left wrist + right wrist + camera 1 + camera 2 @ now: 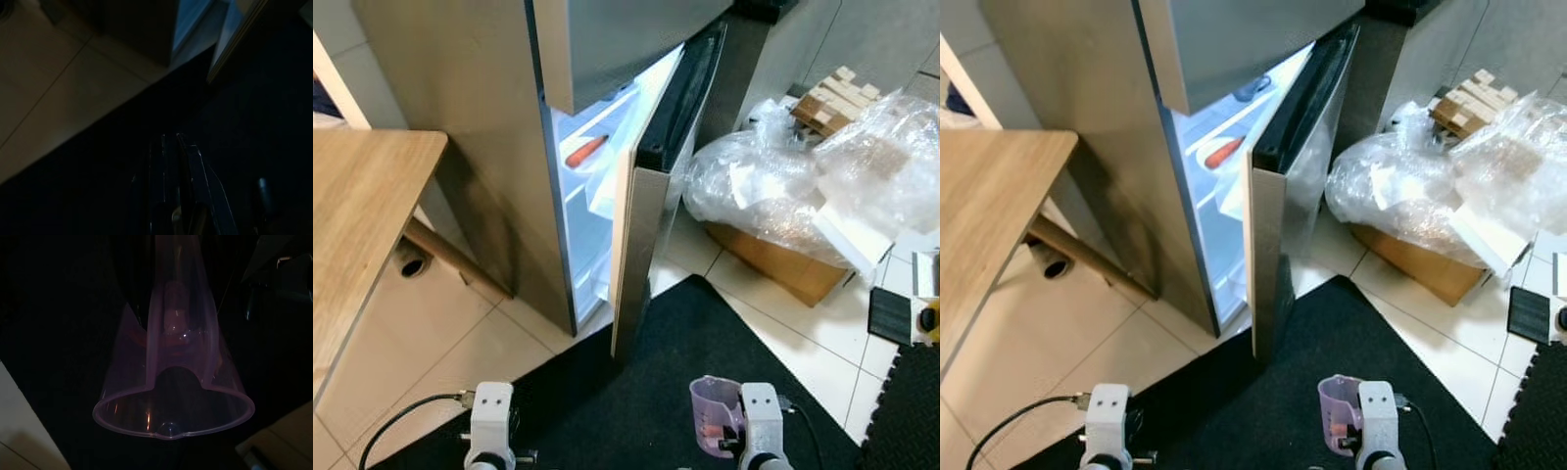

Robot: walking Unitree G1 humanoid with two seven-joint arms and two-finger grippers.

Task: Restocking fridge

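The right gripper [178, 333] is closed on a translucent purple measuring cup [717, 416], carried low at the near right above the black floor mat [646, 392]; in the right wrist view the cup's rim and spout face the camera. The left gripper [171, 161] hangs idle at the near left over the same mat, its two fingers lying close together with nothing between them. Ahead stands the fridge [489, 137], its lower door [651, 186] only partly open, leaving a narrow lit gap through which a carrot [585, 151] lies on an inner shelf. To the far right sits a heap of clear plastic wrap [803, 176] over a cardboard box [783, 264], and a wooden counter [362, 215] stands at the left. The likely trouble is the door: the gap looks too tight for arm and cup together, so reaching in now could knock the cup against the door edge and twist it loose. The door should probably be swung wider first, by the free left gripper.
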